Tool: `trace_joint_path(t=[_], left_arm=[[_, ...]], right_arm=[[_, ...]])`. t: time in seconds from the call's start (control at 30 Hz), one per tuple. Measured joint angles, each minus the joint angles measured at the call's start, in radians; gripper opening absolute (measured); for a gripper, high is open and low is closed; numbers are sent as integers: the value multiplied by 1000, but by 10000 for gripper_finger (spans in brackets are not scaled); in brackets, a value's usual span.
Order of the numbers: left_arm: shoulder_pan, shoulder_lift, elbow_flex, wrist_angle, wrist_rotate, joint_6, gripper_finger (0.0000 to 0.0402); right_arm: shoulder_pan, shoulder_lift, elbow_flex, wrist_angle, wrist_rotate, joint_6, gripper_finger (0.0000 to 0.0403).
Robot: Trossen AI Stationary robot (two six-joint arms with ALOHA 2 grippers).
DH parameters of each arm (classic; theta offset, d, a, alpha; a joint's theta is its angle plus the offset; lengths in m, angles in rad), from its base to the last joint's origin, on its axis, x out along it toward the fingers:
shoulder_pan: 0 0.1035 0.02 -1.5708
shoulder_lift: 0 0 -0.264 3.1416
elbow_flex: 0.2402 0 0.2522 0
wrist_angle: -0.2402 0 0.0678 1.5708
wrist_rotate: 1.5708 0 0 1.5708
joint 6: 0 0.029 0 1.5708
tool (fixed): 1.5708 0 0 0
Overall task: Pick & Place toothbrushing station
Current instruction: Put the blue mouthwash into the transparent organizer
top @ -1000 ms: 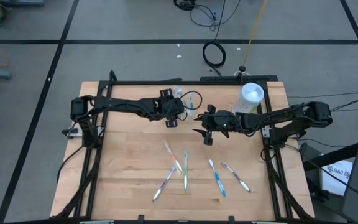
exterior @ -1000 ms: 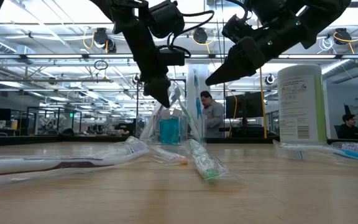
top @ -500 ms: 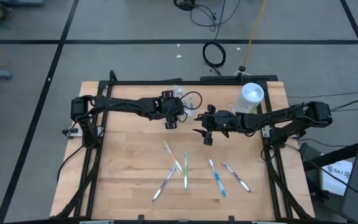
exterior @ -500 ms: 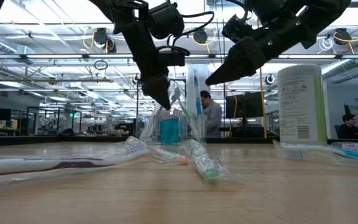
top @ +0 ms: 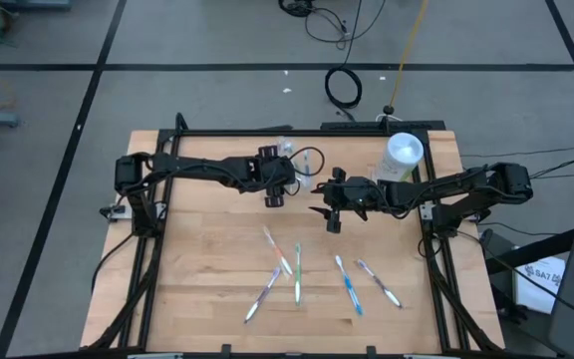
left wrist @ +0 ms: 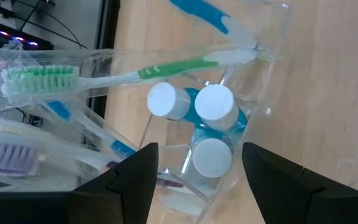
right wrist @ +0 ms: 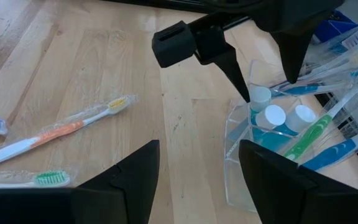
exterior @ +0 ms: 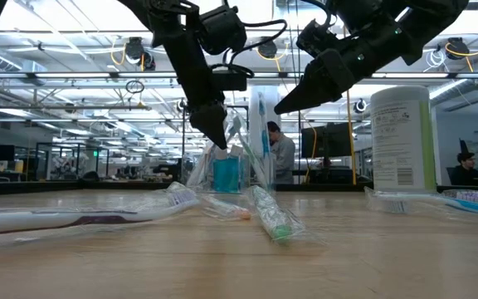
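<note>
Left gripper (left wrist: 194,180) hangs open over the cup (left wrist: 229,124); right gripper (right wrist: 197,180), open, waits beside the cup. Brushes (top: 297,274) (wrapped, probably slippery) look light; grab mid-handle.

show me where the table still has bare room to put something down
Bare wood runs along the left side of the table, left of the loose toothbrushes, and behind the holder's left. Crowded: the clear holder with the left tool over it, the right tool beside, and the wipes canister.

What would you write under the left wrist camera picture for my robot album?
Open left gripper over the clear holder with a green toothbrush and three white-capped tubes.
</note>
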Motion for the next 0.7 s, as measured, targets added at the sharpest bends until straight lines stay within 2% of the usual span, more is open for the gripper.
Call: trace_joint_path(t=[0.7], left_arm=[[-7,15,0,7,8,-44,239]], right_arm=[[0,0,0,0,0,0,212]])
